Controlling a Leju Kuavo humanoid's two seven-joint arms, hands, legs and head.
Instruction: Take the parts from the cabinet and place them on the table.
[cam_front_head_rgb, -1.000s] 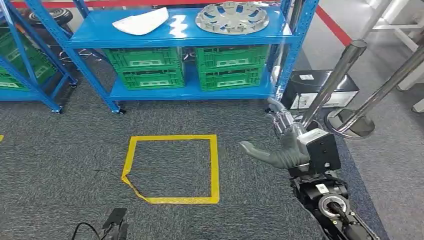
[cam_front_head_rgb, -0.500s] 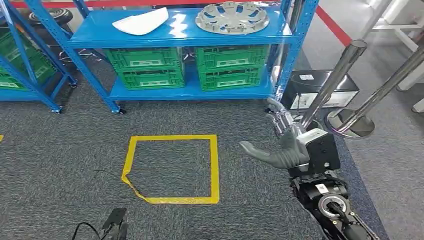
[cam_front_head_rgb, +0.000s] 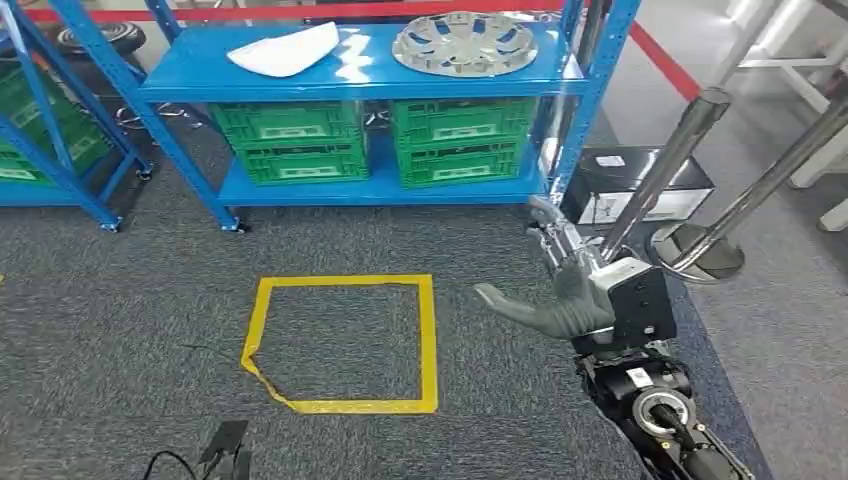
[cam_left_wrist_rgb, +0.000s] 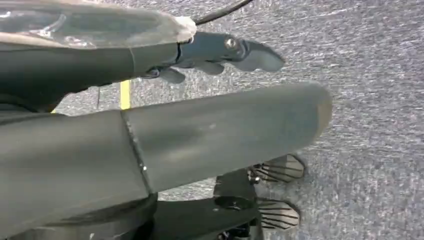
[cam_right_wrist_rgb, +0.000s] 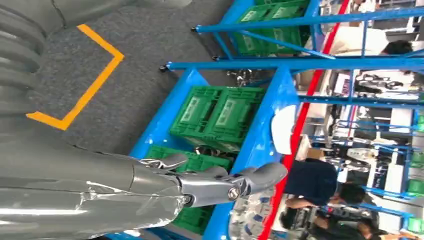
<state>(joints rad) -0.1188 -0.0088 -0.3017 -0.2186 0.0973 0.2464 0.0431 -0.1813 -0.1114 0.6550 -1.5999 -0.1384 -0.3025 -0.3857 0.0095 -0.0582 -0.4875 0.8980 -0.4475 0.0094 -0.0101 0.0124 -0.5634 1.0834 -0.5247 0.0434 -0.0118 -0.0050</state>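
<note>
Overhead, two parts (cam_front_head_rgb: 283, 49) atop four green crates (cam_front_head_rgb: 291, 141).

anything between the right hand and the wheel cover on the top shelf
Nothing visible does. The right hand is open over the carpet, in front of the rack. The wheel cover lies uncovered on the top shelf, with only open floor between them.

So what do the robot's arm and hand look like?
The right hand has a thick grey thumb and shiny silver fingers. A black box sits at its wrist, above dark round joints. The left hand looks dark grey and smooth.
</note>
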